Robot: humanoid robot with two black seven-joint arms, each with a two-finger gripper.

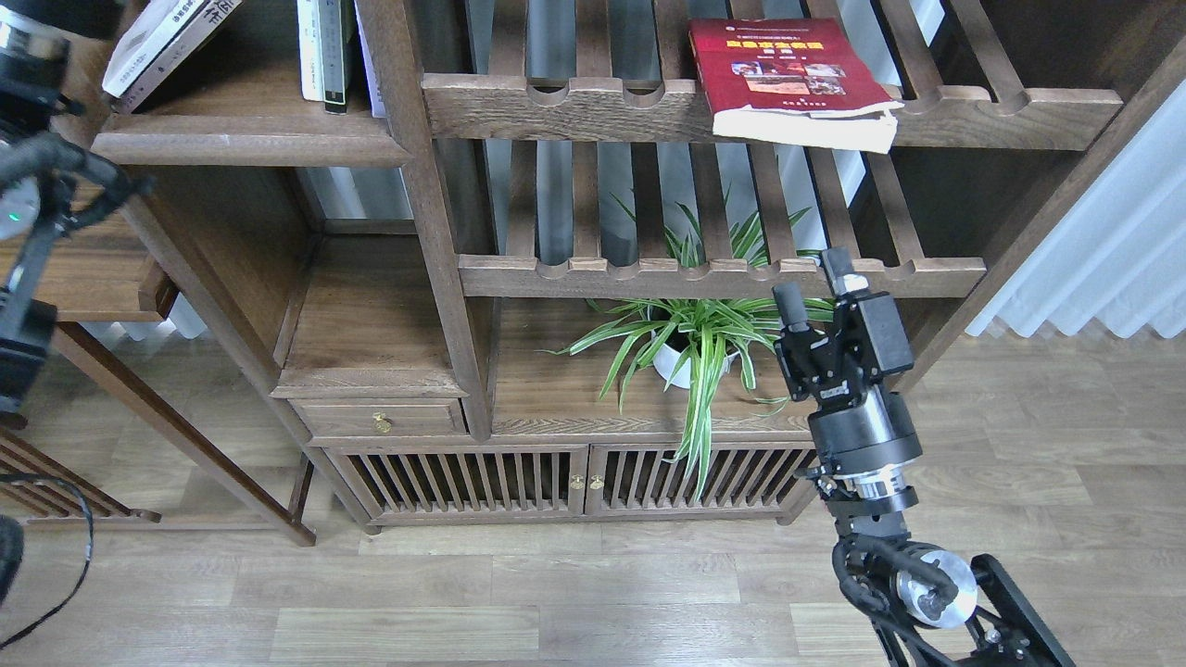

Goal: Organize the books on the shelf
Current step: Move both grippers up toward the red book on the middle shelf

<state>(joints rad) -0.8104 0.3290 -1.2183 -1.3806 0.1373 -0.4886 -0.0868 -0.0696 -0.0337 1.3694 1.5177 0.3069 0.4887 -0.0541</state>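
The red book (788, 79) with a yellow title lies flat on the upper slatted rack, its white page edge hanging over the front rail. The shelf (246, 139), a solid dark plank with a rounded edge, is at the top left. On it two books lean right: a white-covered one (153, 37) and a light one with big dark characters (211, 11). No yellow-green book is in view. My right gripper (815, 285) is open and empty, pointing up in front of the right end of the lower slatted rack, well below the red book. My left arm (37, 176) shows at the left edge; its gripper is out of view.
Thin white and dark upright volumes (324, 51) stand on the shelf by the post. A spider plant in a white pot (690, 347) sits under the lower slatted rack (723, 276), just left of my right gripper. A low cabinet (574, 482) stands below, and white curtains (1103, 269) hang at the right.
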